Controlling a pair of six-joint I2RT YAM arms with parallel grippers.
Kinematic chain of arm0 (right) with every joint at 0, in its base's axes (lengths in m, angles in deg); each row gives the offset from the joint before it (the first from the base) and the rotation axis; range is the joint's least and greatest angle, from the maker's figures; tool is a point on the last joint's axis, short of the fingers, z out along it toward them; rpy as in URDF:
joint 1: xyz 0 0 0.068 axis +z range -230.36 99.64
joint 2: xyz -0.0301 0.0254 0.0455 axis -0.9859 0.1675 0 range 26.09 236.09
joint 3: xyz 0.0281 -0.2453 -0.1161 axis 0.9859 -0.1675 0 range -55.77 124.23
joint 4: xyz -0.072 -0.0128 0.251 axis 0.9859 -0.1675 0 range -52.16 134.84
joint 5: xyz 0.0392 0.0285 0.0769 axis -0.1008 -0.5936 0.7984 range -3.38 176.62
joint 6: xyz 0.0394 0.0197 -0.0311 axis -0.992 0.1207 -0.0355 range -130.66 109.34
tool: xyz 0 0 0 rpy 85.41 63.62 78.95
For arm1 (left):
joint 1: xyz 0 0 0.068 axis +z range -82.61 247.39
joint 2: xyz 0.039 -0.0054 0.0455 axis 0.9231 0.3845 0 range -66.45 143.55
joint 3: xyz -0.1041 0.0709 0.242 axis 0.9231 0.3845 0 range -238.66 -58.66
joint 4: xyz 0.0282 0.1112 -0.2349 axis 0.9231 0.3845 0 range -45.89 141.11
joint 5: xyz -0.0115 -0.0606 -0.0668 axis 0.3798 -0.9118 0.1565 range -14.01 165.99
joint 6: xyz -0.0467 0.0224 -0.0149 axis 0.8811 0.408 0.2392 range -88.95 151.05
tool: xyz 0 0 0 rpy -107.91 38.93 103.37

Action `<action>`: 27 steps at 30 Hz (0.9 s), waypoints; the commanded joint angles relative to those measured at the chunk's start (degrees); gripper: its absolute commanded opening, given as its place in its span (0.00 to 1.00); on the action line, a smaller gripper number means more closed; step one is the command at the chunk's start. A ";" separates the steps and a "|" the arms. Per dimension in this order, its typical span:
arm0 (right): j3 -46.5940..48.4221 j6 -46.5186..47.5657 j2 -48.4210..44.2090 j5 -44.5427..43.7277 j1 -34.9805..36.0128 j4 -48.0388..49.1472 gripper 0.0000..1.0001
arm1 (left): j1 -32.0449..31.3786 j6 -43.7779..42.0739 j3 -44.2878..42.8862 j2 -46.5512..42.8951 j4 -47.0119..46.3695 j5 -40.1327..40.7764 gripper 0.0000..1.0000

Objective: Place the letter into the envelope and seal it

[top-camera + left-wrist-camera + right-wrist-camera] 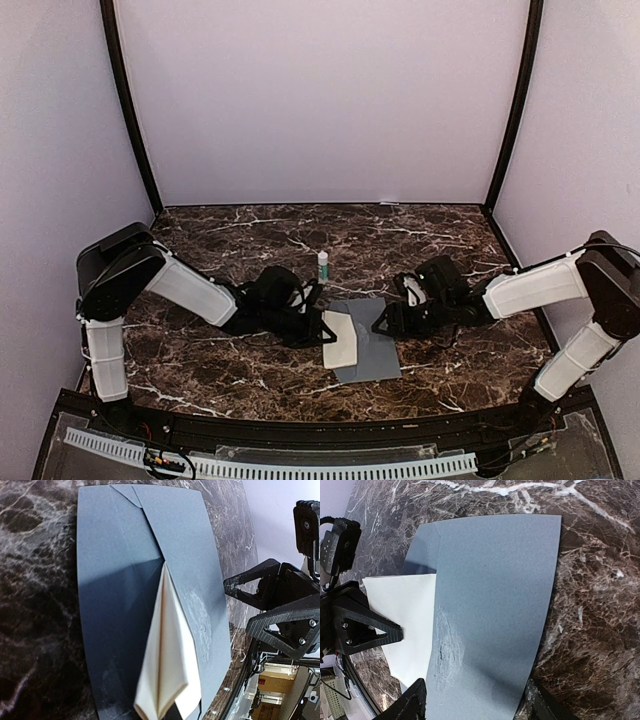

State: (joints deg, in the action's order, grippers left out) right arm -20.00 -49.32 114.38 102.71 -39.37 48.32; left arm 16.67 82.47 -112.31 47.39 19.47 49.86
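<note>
From my overhead feed I see the envelope [373, 345] lying flat on the marble table [250, 240], near the front edge and midway between the two arms. The letter [338, 340] sits at its left side: the right part of the sheet is tucked under the grey paper and the left part sticks out over the table.

The left gripper [318, 326] comes in low from the left. On its wrist camera the cream sheet rises out of the bottom of the view, right where the fingers meet. It looks folded or bowed along its length, and its far tip slips under a slanted grey edge of the envelope. I read those jaws as pinched on the letter's outer edge. The right wrist camera agrees, showing one black finger lying over the left margin of the sheet.

The right gripper [386, 322] is low at the envelope's right side with its jaws spread wide. On its own camera the two fingertips [412, 702] stand well apart with the near edge of the envelope between them. I cannot tell whether they press on the paper. A pale scuffed mark [445, 650] shows on the grey surface beside the letter.

A small glue stick [323, 264] stands upright behind the envelope, apart from both grippers
</note>
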 commanded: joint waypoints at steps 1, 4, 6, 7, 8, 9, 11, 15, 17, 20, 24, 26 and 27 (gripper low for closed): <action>0.16 -1.24 1.46 1.57 1.34 -0.46 0.64 | -0.50 -0.31 -1.61 0.62 -0.27 -0.61 0.00; 0.33 -1.56 1.60 1.78 1.73 -0.17 0.64 | -0.75 -0.27 -2.19 0.99 -0.24 -0.61 0.00; 0.47 -1.79 1.70 1.87 2.04 0.02 0.64 | -0.90 -0.27 -2.65 1.29 -0.19 -0.55 0.00; 0.57 -1.84 1.78 1.84 2.21 0.09 0.64 | -0.99 -0.31 -2.99 1.47 -0.04 -0.57 0.00; 0.68 -1.88 1.87 1.76 2.27 0.11 0.64 | -1.02 -0.34 -3.23 1.56 0.04 -0.45 0.00; 0.77 -1.99 1.94 1.75 2.39 0.18 0.64 | -1.09 -0.39 -3.57 1.76 0.28 -0.39 0.00; 0.88 -2.08 1.97 1.77 2.64 0.29 0.64 | -1.16 -0.56 -3.94 1.96 0.50 -0.21 0.00; 1.10 -2.28 2.06 1.50 2.90 0.28 0.64 | -1.35 -1.10 -4.76 2.60 1.33 -0.32 0.00; 1.14 -2.22 2.07 1.23 2.95 0.38 0.64 | -1.44 -1.49 -5.09 2.80 1.99 -0.30 0.00; 1.10 -2.43 2.02 0.62 2.95 0.30 0.64 | -1.48 -2.52 -5.55 2.75 3.79 0.07 0.00; 1.12 -2.59 0.54 -1.31 2.95 -0.90 0.65 | -1.49 -4.42 -5.88 1.44 6.82 2.29 0.03; 1.31 -2.56 -0.32 -2.46 2.95 -2.14 0.65 | -1.42 -5.05 -5.14 0.01 7.45 3.46 0.13; 1.39 -2.53 -0.79 -3.01 2.91 -2.62 0.65 | -1.46 -5.34 -4.67 -0.54 7.74 4.09 0.17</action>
State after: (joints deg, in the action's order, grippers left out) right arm -19.43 -51.50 115.05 102.69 -37.05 48.74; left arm 15.69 79.74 -117.36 49.88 22.53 50.97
